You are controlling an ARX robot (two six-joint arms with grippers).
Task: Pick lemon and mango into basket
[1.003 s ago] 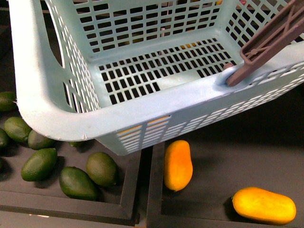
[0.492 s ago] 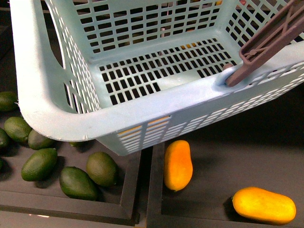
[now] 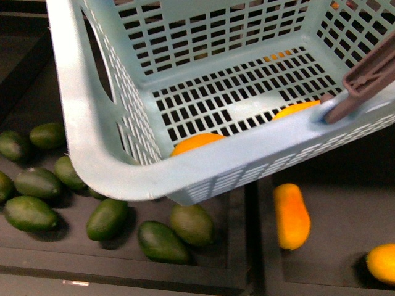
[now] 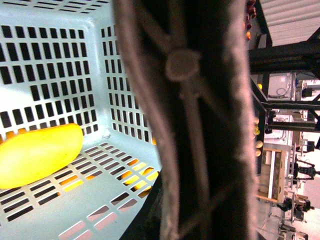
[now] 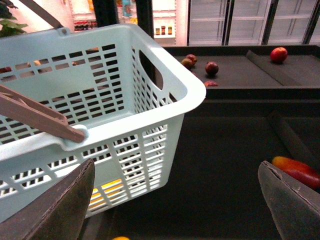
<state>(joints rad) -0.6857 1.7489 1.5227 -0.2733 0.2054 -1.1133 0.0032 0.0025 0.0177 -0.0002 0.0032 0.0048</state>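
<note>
The pale teal basket (image 3: 117, 172) hangs tilted over the shelves and fills the top of the front view. Its brown handle (image 4: 190, 100) crosses the left wrist view close up, and my left gripper (image 4: 200, 220) is shut on it, mostly hidden. An elongated yellow mango (image 4: 37, 152) lies on the basket floor. In the front view two orange fruits (image 3: 197, 142) (image 3: 296, 109) rest against the near wall, half hidden by the rim; I cannot tell which is the lemon. My right gripper (image 5: 176, 165) is open beside the basket (image 5: 165, 95), holding nothing.
Another mango (image 3: 291, 216) lies in the dark tray below the basket, and a further one (image 3: 382, 262) at the right edge. Several dark green oval fruits (image 3: 108, 217) fill the left tray. Red apples (image 5: 278, 54) sit on the far shelf. A reddish-orange fruit (image 5: 295, 169) lies near the right finger (image 5: 295, 205).
Everything in the front view has shifted right. The basket appears further right in the view, and two orange fruits now show against its near wall where the floor was bare.
</note>
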